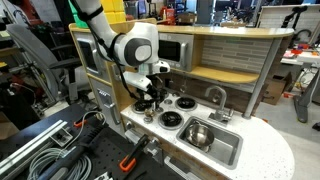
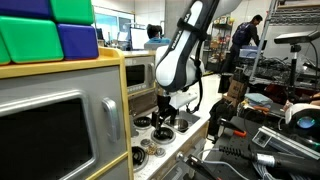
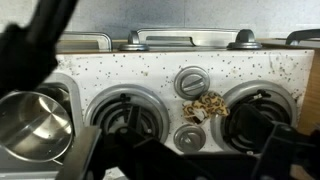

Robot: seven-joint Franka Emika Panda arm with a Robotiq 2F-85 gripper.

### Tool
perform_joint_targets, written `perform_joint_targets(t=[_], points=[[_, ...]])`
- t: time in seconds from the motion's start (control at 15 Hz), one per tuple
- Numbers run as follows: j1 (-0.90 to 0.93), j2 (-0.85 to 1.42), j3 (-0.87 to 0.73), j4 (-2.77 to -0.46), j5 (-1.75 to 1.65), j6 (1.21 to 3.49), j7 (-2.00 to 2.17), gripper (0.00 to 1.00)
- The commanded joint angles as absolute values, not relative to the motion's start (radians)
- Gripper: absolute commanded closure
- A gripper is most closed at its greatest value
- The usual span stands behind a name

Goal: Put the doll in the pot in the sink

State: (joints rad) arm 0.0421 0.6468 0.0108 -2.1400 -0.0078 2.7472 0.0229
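The doll (image 3: 203,106) is a tiny tan figure with dark spots. It lies on the speckled stovetop between two burners (image 3: 125,112) (image 3: 262,104), beside two grey knobs (image 3: 190,80). The steel pot (image 3: 30,125) shows at the left of the wrist view; in an exterior view the pot (image 1: 197,133) stands in the silver sink (image 1: 228,152). My gripper (image 3: 195,160) is open and empty, its dark fingers spread just above the doll. It hovers over the stove in both exterior views (image 1: 150,97) (image 2: 163,118), where the doll is a small tan shape.
A curved faucet (image 1: 215,95) stands behind the sink. The toy kitchen's back wall and shelf (image 1: 225,60) rise close behind the stove. A toy oven with coloured blocks (image 2: 50,40) fills the near side. Cables and tools (image 1: 60,150) lie beside the counter.
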Motion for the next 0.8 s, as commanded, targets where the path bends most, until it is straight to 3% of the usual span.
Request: perform_joint_targets(t=[0.0,0.73], points=[[0.049,0.740,0.031,-2.054,0.012,2.773,0.045,0.00],[0.107,0.980,0.018,-1.778,0.015,2.649,0.154,0.00]])
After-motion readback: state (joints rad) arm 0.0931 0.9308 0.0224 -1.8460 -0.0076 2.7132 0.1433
